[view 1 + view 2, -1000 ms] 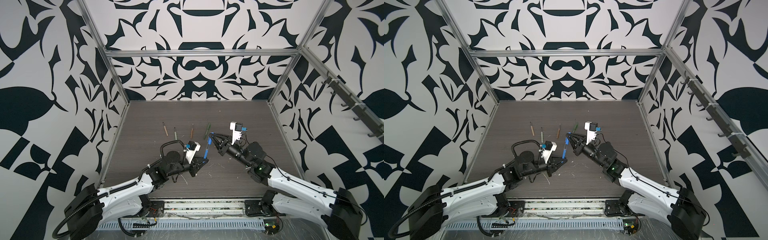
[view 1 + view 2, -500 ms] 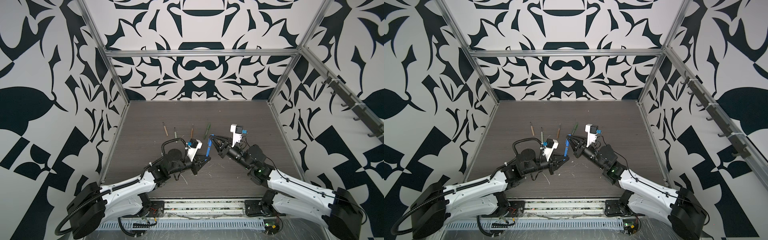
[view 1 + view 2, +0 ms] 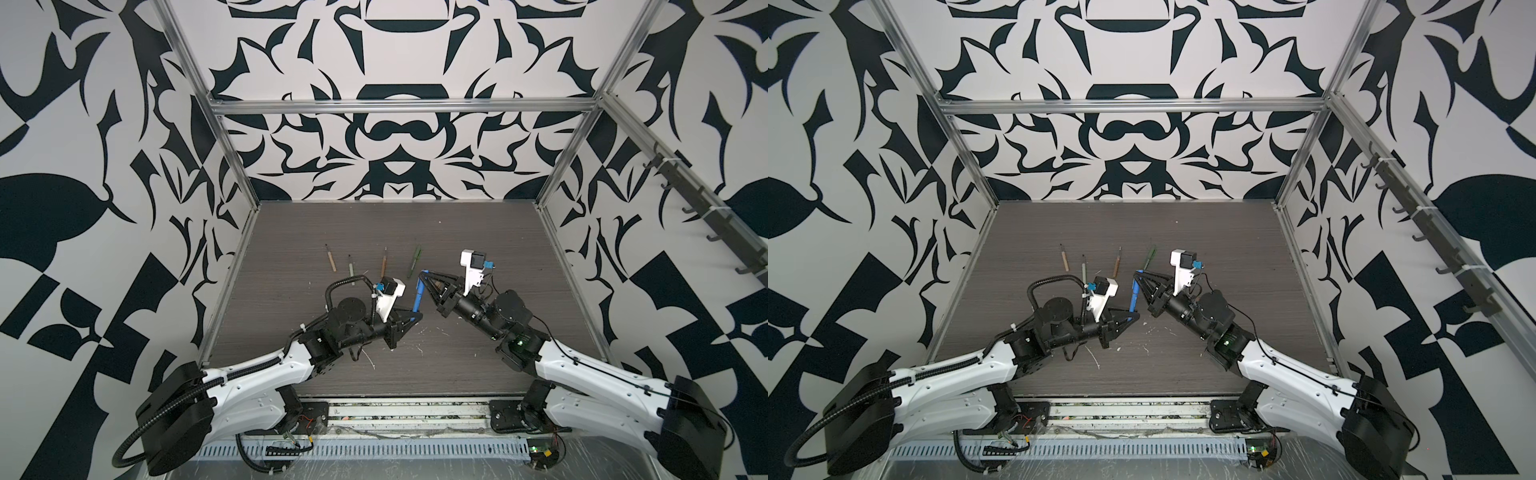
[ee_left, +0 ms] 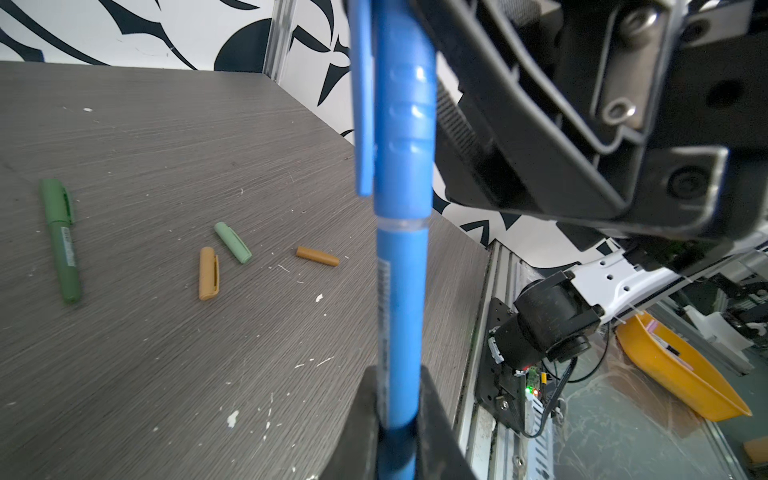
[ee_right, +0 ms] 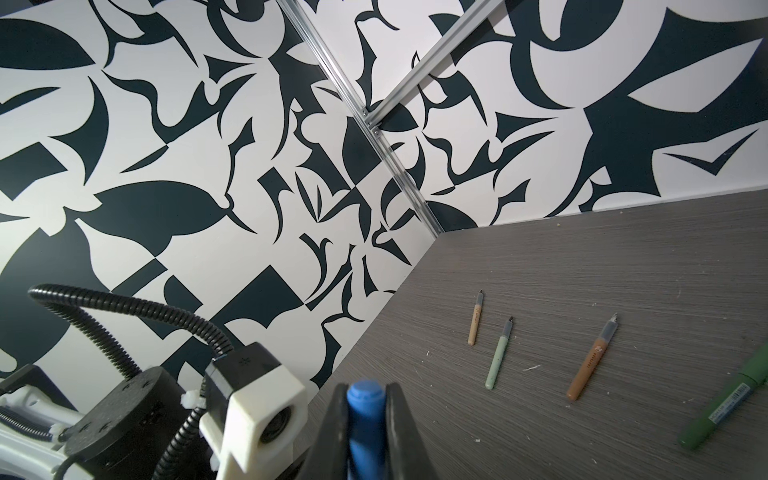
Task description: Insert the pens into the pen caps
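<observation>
My left gripper (image 3: 413, 319) (image 3: 1133, 318) (image 4: 399, 399) is shut on the lower end of the blue pen (image 3: 417, 299) (image 4: 403, 291), which stands steeply above the table. The blue pen cap (image 4: 405, 104) (image 5: 365, 399) sits over the pen's upper end. My right gripper (image 3: 424, 274) (image 3: 1138, 273) (image 5: 368, 390) is shut on that cap. On the table behind lie a tan pen (image 3: 330, 259) (image 5: 475, 318), a pale green pen (image 3: 351, 266) (image 5: 498, 357), an orange-brown pen (image 3: 383, 264) (image 5: 592, 361) and a capped dark green pen (image 3: 414, 259) (image 4: 58, 237). The left wrist view shows loose tan (image 4: 209, 274), pale green (image 4: 232, 242) and orange-brown (image 4: 318, 256) caps.
White scratch marks and flecks (image 3: 370, 361) dot the dark wood-grain table (image 3: 498, 232). Patterned walls on metal frame posts (image 3: 552, 195) close in the table on three sides. An orange bin (image 4: 681, 374) sits off the table beyond the right arm's base.
My left arm has hardly moved, bringing the gripper and the blue pen only slightly closer under the right gripper. The right gripper has hardly moved.
</observation>
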